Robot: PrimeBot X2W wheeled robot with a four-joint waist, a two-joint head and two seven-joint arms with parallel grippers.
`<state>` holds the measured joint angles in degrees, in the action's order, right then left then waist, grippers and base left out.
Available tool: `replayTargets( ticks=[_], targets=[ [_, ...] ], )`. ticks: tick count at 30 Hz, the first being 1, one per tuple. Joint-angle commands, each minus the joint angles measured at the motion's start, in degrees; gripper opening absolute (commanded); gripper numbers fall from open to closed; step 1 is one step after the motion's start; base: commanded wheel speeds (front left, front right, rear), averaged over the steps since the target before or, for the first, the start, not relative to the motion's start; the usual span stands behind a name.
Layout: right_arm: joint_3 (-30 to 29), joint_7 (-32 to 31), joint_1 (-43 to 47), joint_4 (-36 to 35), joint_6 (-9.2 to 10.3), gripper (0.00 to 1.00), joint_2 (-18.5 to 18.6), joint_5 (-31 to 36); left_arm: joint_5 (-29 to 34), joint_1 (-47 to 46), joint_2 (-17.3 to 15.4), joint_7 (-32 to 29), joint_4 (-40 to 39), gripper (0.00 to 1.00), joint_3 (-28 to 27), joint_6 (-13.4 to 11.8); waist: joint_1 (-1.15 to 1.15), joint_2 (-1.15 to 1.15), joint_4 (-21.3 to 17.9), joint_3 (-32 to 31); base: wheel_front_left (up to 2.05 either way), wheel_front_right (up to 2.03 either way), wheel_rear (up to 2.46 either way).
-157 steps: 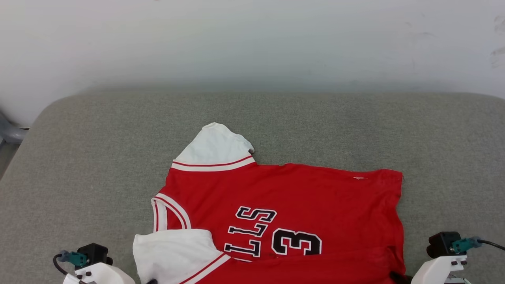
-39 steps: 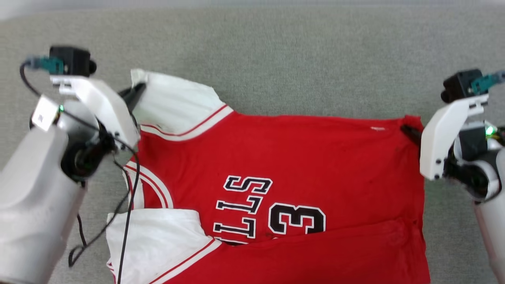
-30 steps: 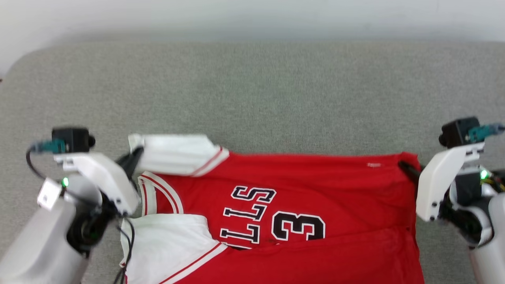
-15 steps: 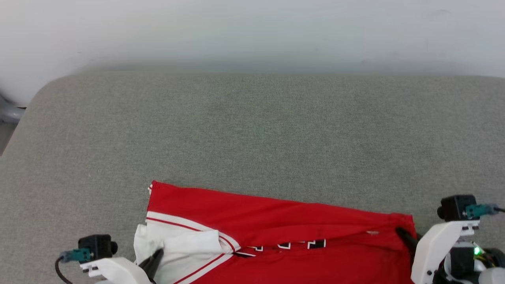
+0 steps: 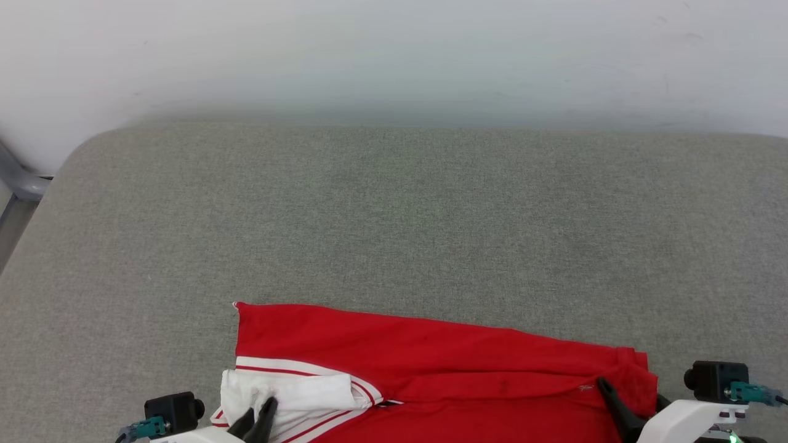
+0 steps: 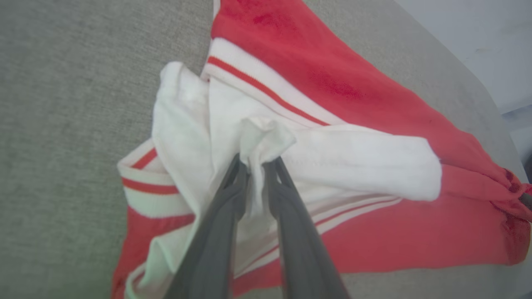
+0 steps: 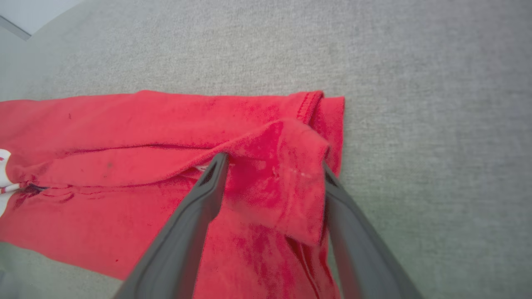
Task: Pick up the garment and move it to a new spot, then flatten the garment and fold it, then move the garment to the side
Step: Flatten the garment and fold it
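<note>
garment [image 5: 431, 357]: lies folded on the grey cushion [image 5: 394, 215], close to the robot.
left gripper [image 6: 256, 162]: nearly closed, pinching the garment's white part.
right gripper [image 7: 272, 162]: fingers wide apart, a red corner lying between them.

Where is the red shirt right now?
The garment lies folded on the grey padded surface, low in the head view's centre; the left pincer pinches its white sleeve and the open right pincer straddles its red hem corner.

We saw red garment [image 5: 431, 351] folded into long band, lying on grey cushion [image 5: 394, 215] near our side; white sleeve [image 6: 341, 153] with red-striped trim bunched at left end, right corner rumpled.
</note>
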<state>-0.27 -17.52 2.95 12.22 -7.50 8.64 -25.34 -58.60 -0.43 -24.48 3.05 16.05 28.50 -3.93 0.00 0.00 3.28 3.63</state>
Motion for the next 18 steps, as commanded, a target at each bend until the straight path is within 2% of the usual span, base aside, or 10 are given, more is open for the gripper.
replayTargets(
  ticks=[1,5,9,14,18],
  targets=[
    [-0.1,2.1,0.7,-0.6,0.02,1.0,-0.3,0.7,0.9,-1.1,0.2,1.3,0.3,1.0,-0.1,0.3,0.0,0.0,0.1,-0.1,0.0,0.0,0.0],
    [-0.9,8.0,1.0,-2.3,0.02,1.0,-1.3,2.5,4.0,-2.4,0.9,7.3,0.3,1.0,-0.6,0.1,0.0,0.0,0.0,-0.8,0.0,0.0,0.0],
    [-2.2,9.9,1.2,-4.6,0.02,1.0,-2.0,4.6,8.4,-3.3,1.2,11.0,-1.0,1.0,-1.5,-1.0,0.0,0.0,-0.3,-1.6,0.0,0.0,0.0],
    [-5.3,7.0,0.7,-7.1,0.02,1.0,-1.6,6.4,15.5,-3.7,2.0,12.2,-4.8,1.0,-4.6,-2.9,0.0,0.0,-0.5,-2.2,0.0,0.0,0.0],
    [-8.1,0.8,1.0,-9.3,0.02,1.0,-0.8,7.5,22.3,-2.2,3.8,12.2,-9.2,1.0,-8.9,-3.5,0.0,0.0,-0.3,-2.3,0.0,0.0,0.0]
  ],
)
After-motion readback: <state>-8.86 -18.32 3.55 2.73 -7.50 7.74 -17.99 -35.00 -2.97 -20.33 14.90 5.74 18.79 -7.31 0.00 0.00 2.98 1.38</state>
